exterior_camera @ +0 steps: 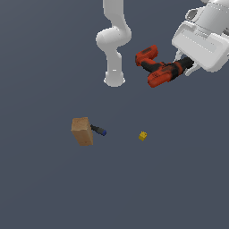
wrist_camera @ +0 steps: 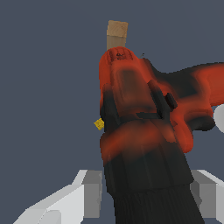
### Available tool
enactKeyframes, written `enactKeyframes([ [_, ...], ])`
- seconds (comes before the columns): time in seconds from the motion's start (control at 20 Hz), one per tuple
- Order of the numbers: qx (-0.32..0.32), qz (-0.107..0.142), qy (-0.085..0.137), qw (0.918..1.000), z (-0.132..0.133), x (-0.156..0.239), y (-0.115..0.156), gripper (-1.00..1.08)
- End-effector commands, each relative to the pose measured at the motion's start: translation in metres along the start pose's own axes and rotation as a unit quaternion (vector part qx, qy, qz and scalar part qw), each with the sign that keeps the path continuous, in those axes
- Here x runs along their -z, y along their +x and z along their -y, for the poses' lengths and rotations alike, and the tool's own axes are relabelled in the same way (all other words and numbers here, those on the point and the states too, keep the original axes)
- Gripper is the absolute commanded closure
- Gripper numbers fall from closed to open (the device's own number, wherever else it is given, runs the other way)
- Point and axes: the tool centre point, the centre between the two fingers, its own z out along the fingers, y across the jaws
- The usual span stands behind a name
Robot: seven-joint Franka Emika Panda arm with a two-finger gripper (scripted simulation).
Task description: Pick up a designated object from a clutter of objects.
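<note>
My end effector (exterior_camera: pixel 187 67): clenched on the drill (exterior_camera: pixel 156 68), its two pale fingers (wrist_camera: pixel 89 194) pressed against either side of the black end nearest the wrist, as the wrist view shows. Drill: red-orange body with black parts, held in the air well above the surface (exterior_camera: pixel 44 188), lying roughly level and pointing toward the exterior view's left; touching nothing but my fingers. Wooden block: tan, resting on the surface toward the exterior view's left, well apart from the drill. Marker (exterior_camera: pixel 99 130): dark, blue-tipped, lying against the wooden block's side that faces the exterior view's right, tip pointing away from the wooden block. Block (exterior_camera: pixel 142 136): small, yellow, alone on the surface, apart from wooden block and marker, below the held drill in the exterior view. Containers: none.
</note>
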Motion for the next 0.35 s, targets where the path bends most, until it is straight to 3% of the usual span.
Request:
enactKeyframes([
  [0.0, -0.001, 0.001, 0.002, 1.0000, -0.0029, 0.0113, -0.0024, 1.08],
  [0.3, -0.001, 0.001, 0.002, 1.0000, -0.0037, 0.0172, -0.0053, 1.08],
])
